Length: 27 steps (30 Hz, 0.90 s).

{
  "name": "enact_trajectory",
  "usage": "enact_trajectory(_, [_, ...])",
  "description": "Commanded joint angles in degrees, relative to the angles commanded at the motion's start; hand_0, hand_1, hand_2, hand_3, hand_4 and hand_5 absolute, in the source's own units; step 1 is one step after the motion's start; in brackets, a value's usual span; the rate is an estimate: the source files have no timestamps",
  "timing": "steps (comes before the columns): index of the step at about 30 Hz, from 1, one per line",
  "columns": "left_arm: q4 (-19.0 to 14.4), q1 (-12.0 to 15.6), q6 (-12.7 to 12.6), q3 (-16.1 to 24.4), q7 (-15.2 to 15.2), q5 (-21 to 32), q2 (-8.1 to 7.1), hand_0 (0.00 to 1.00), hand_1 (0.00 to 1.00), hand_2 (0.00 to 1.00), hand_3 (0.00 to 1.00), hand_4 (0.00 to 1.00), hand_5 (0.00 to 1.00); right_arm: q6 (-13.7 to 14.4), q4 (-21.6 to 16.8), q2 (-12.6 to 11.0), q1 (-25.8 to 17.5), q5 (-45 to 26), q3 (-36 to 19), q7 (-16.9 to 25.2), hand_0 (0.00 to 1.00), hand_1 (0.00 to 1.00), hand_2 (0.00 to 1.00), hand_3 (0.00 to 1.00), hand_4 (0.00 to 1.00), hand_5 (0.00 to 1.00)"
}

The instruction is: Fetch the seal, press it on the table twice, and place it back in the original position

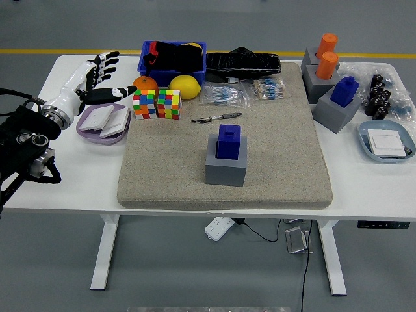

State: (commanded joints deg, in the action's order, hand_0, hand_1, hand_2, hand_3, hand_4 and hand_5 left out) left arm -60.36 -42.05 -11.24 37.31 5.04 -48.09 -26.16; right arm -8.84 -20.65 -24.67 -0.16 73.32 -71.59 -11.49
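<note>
Centrally, blue seal (pixel 229 141) stands upright in a grey holder (pixel 225 168) on the mat (pixel 279 156); pen (pixel 216 118) behind, cubes (pixel 156 104) beyond. Left hand (pixel 101 73) open, empty, over the table's (pixel 78 169) left edge.

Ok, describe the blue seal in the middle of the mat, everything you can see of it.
The blue seal is a dark blue, plastic-looking block with a small raised notch on top. It stands upright, sunk into a grey square holder that hides its lower part. The holder sits on the beige mat, near its middle, just in front of a pen. Nothing else touches the seal; the left hand is far off, over the table's left end.
</note>
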Motion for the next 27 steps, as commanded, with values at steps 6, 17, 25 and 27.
enact_trajectory(6, [-0.9, -0.1, 0.5, -2.3, -0.5, 0.2, 1.75, 0.905, 0.916, 0.906, 0.933, 0.91, 0.105, 0.0, -0.1, 0.0, 0.1, -0.1, 0.2, 0.0, 0.924, 0.767, 0.767, 0.778, 0.815, 0.467])
enact_trajectory(17, [-3.0, -1.2, 3.7, -8.5, -2.1, 0.3, 3.99, 0.896, 0.879, 0.856, 0.932, 0.92, 0.087, 0.0, 0.0, 0.0, 0.2, -0.1, 0.2, 0.0, 0.924, 0.767, 0.768, 0.778, 0.815, 0.464])
enact_trajectory(25, [-3.6, -1.9, 3.4, -11.3, -1.6, 0.9, 5.7, 0.892, 0.866, 0.836, 0.931, 0.924, 0.074, 0.0, 0.0, -0.1, 0.3, -0.1, 0.5, 0.0, 0.924, 0.767, 0.768, 0.778, 0.817, 0.465])
enact_trajectory(27, [-3.6, -1.9, 3.4, -11.5, -1.6, 1.0, 6.09, 0.892, 0.866, 0.836, 0.931, 0.924, 0.074, 0.0, -0.1, -0.2, 0.4, -0.1, 0.7, 0.0, 0.924, 0.767, 0.768, 0.778, 0.817, 0.465])
